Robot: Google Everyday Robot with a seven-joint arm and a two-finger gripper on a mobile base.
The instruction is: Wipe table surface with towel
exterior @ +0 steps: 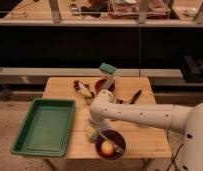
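Here, at the table's front edge, a dark red bowl holds something yellowish. Just left, the hand points down, fingers spread, at the pale towel. A green tray lies left; a teal sponge stands farthest.

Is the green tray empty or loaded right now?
Empty: green tray shows only bare floor. End effector sits right of it, at the towel.

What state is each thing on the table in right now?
Towel: bunched up, near the front edge.
Pincer: open, down at the towel.
Green tray: empty.
Dark red bowl: upright, holding a round orange thing.
Teal sponge: untouched, at the far edge.
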